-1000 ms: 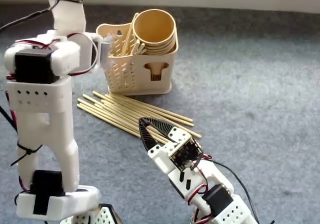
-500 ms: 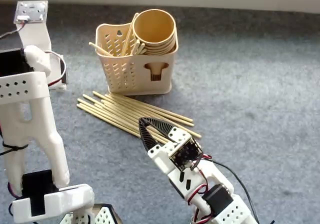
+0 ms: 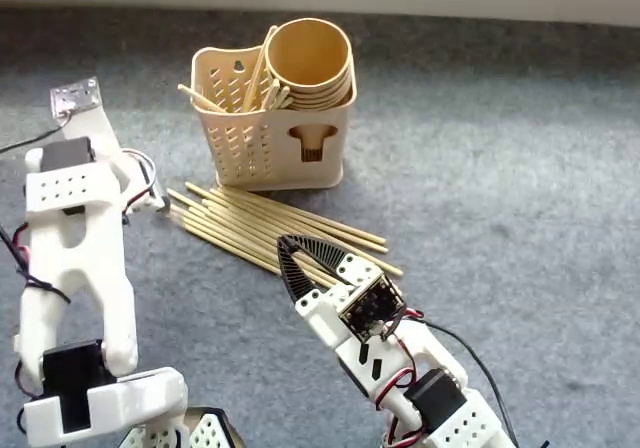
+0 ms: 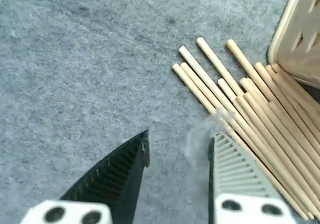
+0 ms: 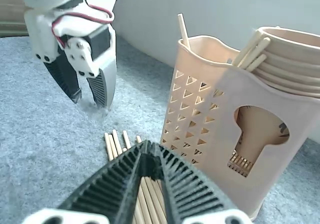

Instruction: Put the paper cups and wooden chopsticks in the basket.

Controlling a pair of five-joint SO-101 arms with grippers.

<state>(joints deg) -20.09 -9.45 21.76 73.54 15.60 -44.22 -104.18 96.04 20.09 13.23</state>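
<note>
- The left tool (image 4: pixel 177 139) is hovering just above the grey worktop (image 3: pixel 500 188), spread and gripping nothing, at the ends of the loose wooden chopsticks (image 3: pixel 270 230).
- The right tool (image 5: pixel 147 156) is sitting pressed together, empty, over the same sticks.
- The sticks are lying just beside the basket (image 3: pixel 270 153).
- Stacked paper cups (image 3: pixel 310 58) and upright chopsticks (image 3: pixel 252 78) are standing inside the basket.

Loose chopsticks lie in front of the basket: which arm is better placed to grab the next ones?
Left, probably. The left tool is open and low at the ends of the loose chopsticks. The right tool is shut over the pile and would need to open first.
</note>
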